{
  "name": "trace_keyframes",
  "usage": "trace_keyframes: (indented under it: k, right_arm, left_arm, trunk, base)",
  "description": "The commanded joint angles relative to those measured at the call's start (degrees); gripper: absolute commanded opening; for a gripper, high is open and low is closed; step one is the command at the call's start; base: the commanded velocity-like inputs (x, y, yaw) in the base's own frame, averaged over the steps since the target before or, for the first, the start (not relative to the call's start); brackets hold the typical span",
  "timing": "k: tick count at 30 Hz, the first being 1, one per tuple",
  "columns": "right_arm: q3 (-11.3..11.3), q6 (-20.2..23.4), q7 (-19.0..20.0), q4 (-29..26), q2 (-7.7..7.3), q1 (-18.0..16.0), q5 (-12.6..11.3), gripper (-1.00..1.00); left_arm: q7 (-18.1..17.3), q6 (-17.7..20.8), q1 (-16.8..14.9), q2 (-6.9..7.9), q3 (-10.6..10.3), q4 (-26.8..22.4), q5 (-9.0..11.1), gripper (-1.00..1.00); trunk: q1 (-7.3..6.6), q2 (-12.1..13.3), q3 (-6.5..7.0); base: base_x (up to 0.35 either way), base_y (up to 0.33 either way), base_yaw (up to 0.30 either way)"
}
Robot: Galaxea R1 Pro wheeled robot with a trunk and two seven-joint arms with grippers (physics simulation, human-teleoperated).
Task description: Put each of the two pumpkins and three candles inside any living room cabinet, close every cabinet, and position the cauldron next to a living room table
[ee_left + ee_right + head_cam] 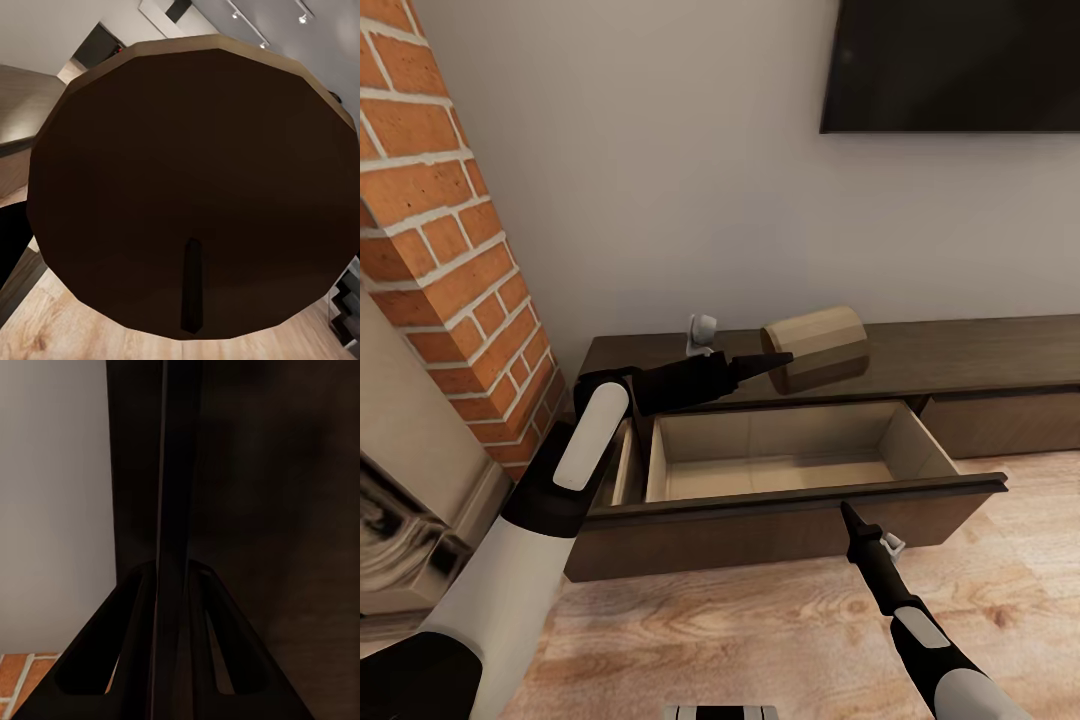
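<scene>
A beige candle (820, 345) hangs tipped on its side just above the dark brown cabinet (980, 360), over the back of an open drawer (780, 455). My left gripper (778, 361) is shut on the candle's end. In the left wrist view the candle's dark top face (195, 150) with its wick (192, 285) is very close. The drawer's light wood interior holds nothing that I can see. My right gripper (848, 513) is shut, its tips against the drawer's front panel (760, 535). In the right wrist view its closed fingers (174, 510) point at the dark wood.
A brick column (440, 250) rises at the left beside the cabinet. A black TV (960, 60) hangs on the wall above. A narrow section of the open drawer lies at its left end. Wooden floor (740, 640) lies in front.
</scene>
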Motion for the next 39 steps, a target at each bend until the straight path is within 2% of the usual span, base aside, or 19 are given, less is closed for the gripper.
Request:
trace_keyframes:
  k: [1, 9, 10, 27, 39]
  right_arm:
    - [1.54, 1.08, 0.69, -0.01, 0.76, -0.06, -0.27, -1.0]
    - [1.56, 1.08, 0.69, -0.01, 0.76, -0.06, -0.22, -1.0]
    - [1.55, 1.08, 0.69, -0.03, 0.76, -0.06, -0.17, 1.0]
    - [1.63, 1.08, 0.69, -0.1, 0.76, -0.06, -0.18, 1.0]
    - [1.87, 1.08, 0.77, -0.1, 0.9, -0.06, -0.13, 1.0]
  left_arm:
    - [-0.14, 0.31, -0.03, -0.03, 0.05, 0.03, 0.08, -1.0]
    - [-0.14, 0.31, -0.03, -0.03, 0.05, 0.03, 0.09, -1.0]
    - [-0.14, 0.31, -0.01, -0.03, 0.05, 0.03, 0.09, -1.0]
    - [-0.14, 0.31, -0.02, -0.03, 0.05, 0.03, 0.08, -1.0]
    - [-0.01, 0.31, -0.03, -0.03, 0.05, 0.52, 0.01, -1.0]
  trunk:
    - [-0.02, -0.03, -0.03]
    - [-0.02, -0.03, -0.03]
    - [-0.02, -0.03, -0.03]
    - [-0.02, -0.03, -0.03]
    - [-0.02, -0.03, -0.03]
  base:
    - [0.0, 0.0, 0.0]
    - [0.0, 0.0, 0.0]
    - [0.0, 0.0, 0.0]
    - [-0.002, 0.0, 0.0]
    - [-0.225, 0.0, 0.0]
